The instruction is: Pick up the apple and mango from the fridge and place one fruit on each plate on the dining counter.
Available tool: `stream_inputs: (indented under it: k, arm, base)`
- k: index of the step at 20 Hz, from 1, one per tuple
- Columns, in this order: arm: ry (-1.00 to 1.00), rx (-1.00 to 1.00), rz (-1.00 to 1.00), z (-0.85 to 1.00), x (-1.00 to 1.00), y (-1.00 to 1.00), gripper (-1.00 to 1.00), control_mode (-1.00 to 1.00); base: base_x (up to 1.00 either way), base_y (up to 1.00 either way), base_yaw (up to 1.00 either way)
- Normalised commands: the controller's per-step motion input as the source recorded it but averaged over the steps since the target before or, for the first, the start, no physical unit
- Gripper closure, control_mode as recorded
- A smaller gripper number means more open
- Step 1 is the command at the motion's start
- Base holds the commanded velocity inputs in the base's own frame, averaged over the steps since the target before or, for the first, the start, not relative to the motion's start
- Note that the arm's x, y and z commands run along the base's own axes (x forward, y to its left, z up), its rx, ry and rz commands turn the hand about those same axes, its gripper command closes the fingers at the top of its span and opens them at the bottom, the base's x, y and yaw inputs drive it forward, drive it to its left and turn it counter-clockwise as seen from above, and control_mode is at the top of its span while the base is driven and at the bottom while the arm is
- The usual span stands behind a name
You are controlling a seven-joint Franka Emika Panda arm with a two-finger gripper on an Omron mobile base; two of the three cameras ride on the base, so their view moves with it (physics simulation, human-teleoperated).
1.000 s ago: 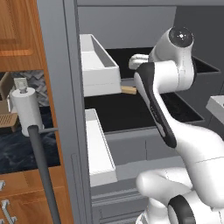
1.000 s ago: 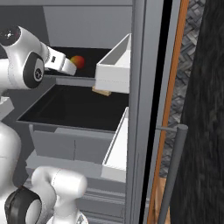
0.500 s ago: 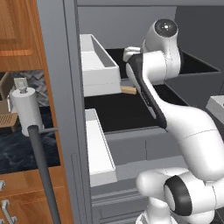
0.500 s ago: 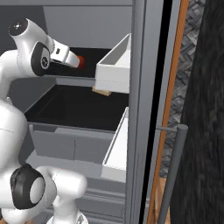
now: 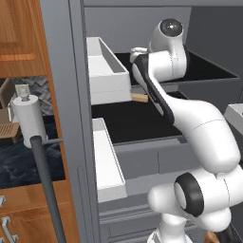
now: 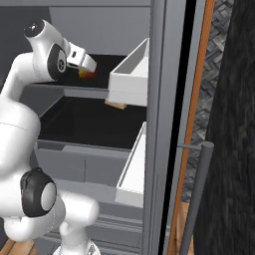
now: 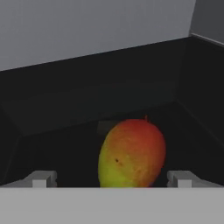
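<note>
Item, mango (image 7: 132, 153): I see it lying on the dark upper shelf floor of the fridge (image 5: 78, 118), green-yellow at its lower left, red over the top and right. In the hand view it sits squarely between the two fingertips (image 7: 41, 179), one tip on each side and neither touching the skin that I can make out (the tips barely rise into that picture, so I cannot say how far forward the fruit lies from them).

Item, gripper (image 7: 111, 180): fingers spread wide, nothing pinched. In the right base view I find it (image 6: 85, 66) reaching into the fridge over the upper shelf, with the mango (image 6: 87, 74) just under its end.

Item, white door bin (image 5: 107, 71): beside the upper shelf on the fridge door, near the arm's wrist.
</note>
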Motion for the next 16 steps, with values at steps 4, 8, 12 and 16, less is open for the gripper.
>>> stream_inputs:
  k: [4, 8, 12, 16]
  arm:
    - [0.00, 0.00, 0.00, -0.11, 0.28, -0.01, -1.00, -1.00]
    - [0.00, 0.00, -0.02, -0.20, 0.00, -0.06, -1.00, -1.00]
    - [0.00, 0.00, -0.03, -0.16, 0.00, -0.10, -1.00, -1.00]
    - [0.00, 0.00, -0.04, -0.10, 0.01, -0.13, -1.00, -1.00]
  base:
    - [0.00, 0.00, 0.00]
    - [0.00, 0.00, 0.00]
    - [0.00, 0.00, 0.00]
    - [0.00, 0.00, 0.00]
